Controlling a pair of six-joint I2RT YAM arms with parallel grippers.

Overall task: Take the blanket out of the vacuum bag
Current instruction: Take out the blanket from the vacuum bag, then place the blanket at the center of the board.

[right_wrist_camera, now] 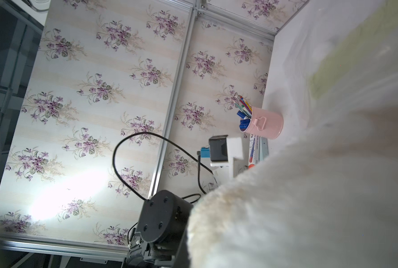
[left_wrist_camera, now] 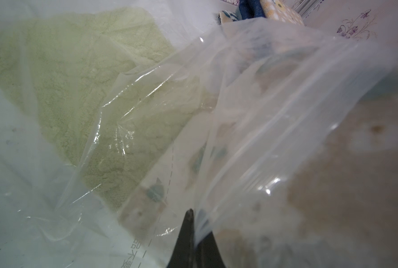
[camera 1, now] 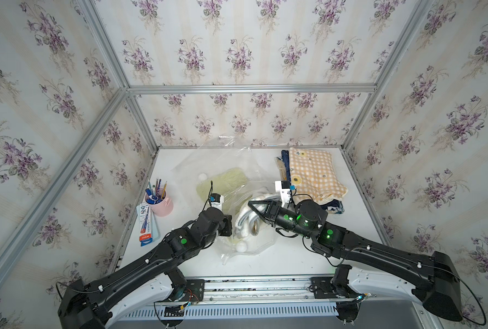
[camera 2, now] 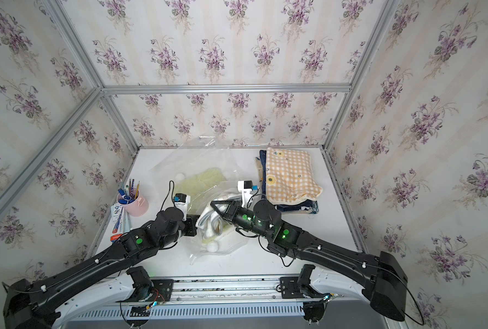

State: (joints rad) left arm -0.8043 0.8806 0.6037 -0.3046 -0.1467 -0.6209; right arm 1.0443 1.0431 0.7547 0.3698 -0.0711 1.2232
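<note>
- Step in hand: drawing the blanket (camera 1: 248, 223) out through the mouth of the vacuum bag (camera 1: 197, 165). Right pulls, left anchors.
- Location: the bag lies crumpled mid-bench (camera 1: 294, 256). The blanket's white fluffy bunch sits at the mouth, between my two wrists. A separate pale green fleece lies flat deeper inside, towards the back wall. My call: about half out at best.
- Doing it well: pin the zip edge low and taut with the left so the mouth doesn't collapse and the bag doesn't ride along.
- Pull with the right up and away from the bag's closed end, in line with the mouth, not across it.
- Go slow, since fleece will drag on thin film. If the bag lifts off the bench, stop and regrip the blanket deeper.
- Clearance: the folded checked stack (camera 1: 311, 173) is just behind my right wrist, so don't sweep into it. The pen cup (camera 1: 164, 206) is well apart on the left.
- Left end effector (left_wrist_camera: 191, 214): jaws closed, pinching the clear film by the zip-seal band. The left wrist view shows plastic running out from between the tips and nothing else in the grip.
- Right end effector (camera 1: 250, 202): closed. The tips lie in the white pile in both top views. Fleece fills the lower right of the right wrist view and hides the pads.
- I read that as clamped on a fold of the blanket, though the contact itself isn't visible.
</note>
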